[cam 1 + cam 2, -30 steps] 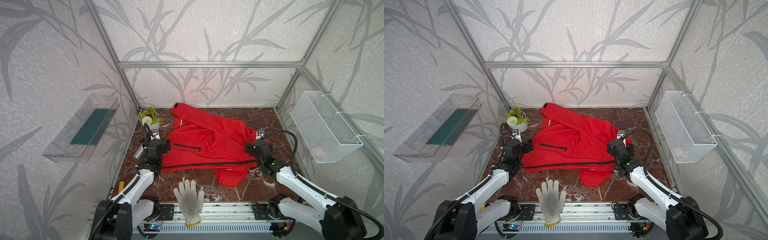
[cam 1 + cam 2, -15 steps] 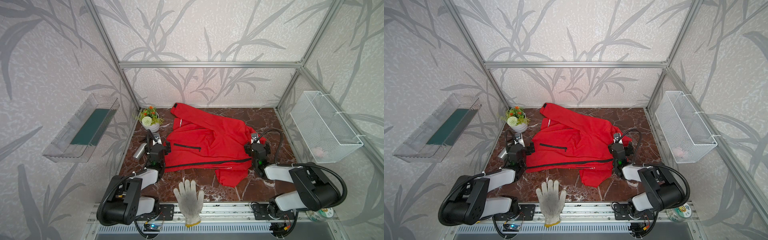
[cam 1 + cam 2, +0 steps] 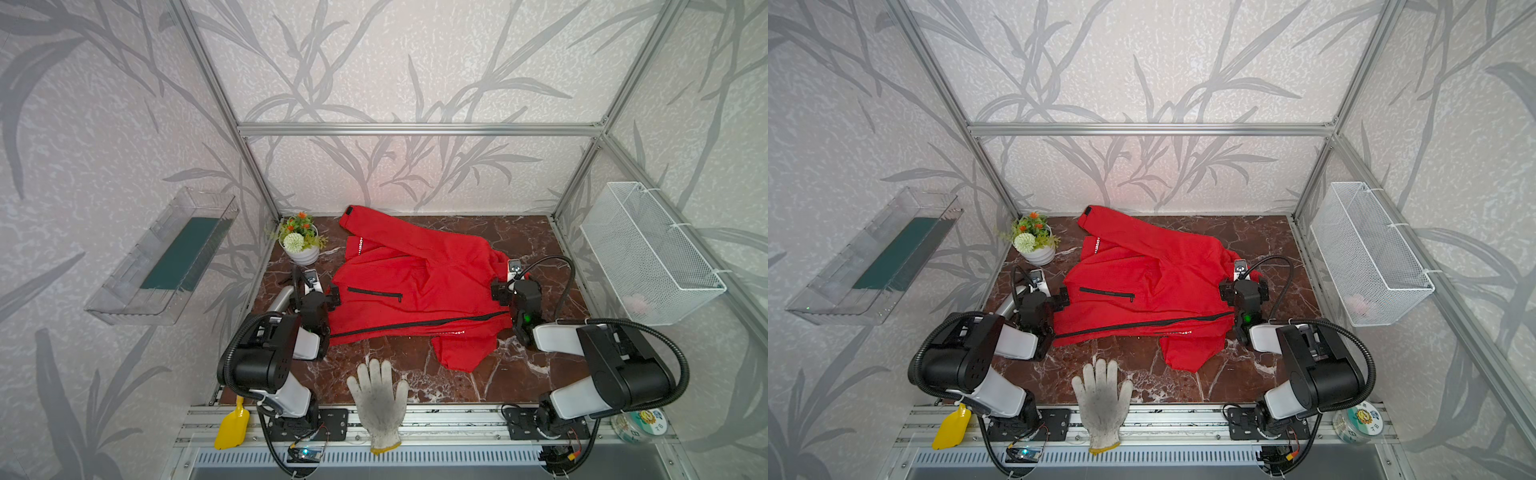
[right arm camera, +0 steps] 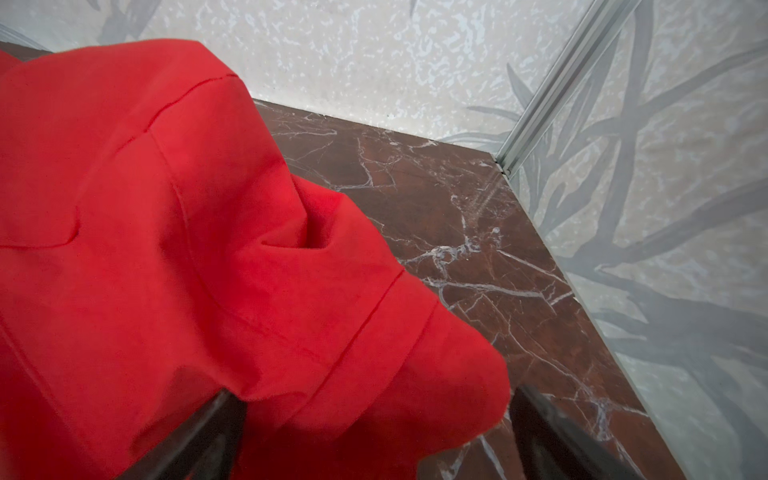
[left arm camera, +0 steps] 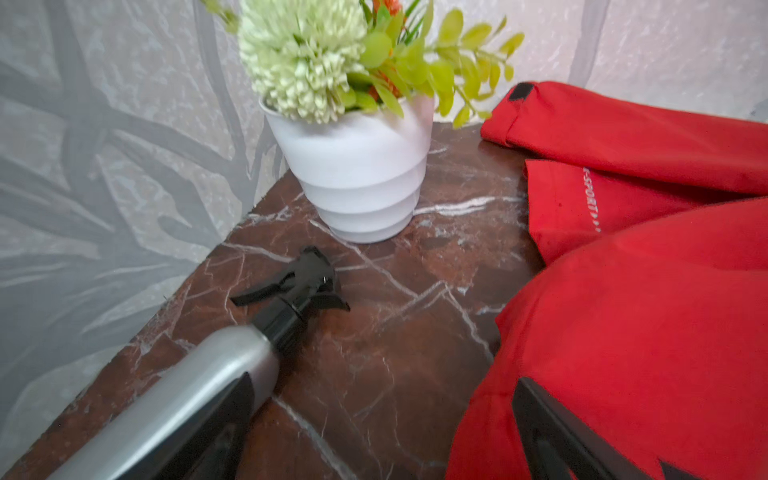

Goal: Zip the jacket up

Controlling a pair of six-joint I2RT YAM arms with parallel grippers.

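**A:** What hems in the left side?

**B:** The left wall runs close beside the left gripper (image 3: 316,291). A spray bottle (image 5: 199,374) lies on the marble table (image 3: 519,232) between wall and gripper, and a white flower pot (image 3: 301,253) stands in the back left corner.

**A:** And that gripper's jaws?

**B:** Wide apart, holding nothing. In the left wrist view one finger sits by the bottle and the other is over the edge of the jacket (image 3: 415,282).

**A:** The middle?

**B:** The red jacket is spread across the table's centre, with one sleeve reaching close to the back wall. Its black front zipper (image 3: 419,323) runs from near the left gripper to near the right one. Bare marble shows in front of it, down to a white glove (image 3: 378,395) at the front edge.

**A:** The right?

**B:** The right gripper (image 3: 515,289) stands at the jacket's right end with its jaws spread. In the right wrist view, red cloth bulges between the fingers but is not pinched. Open marble lies between the gripper and the right wall, where a wire basket (image 3: 648,257) hangs.
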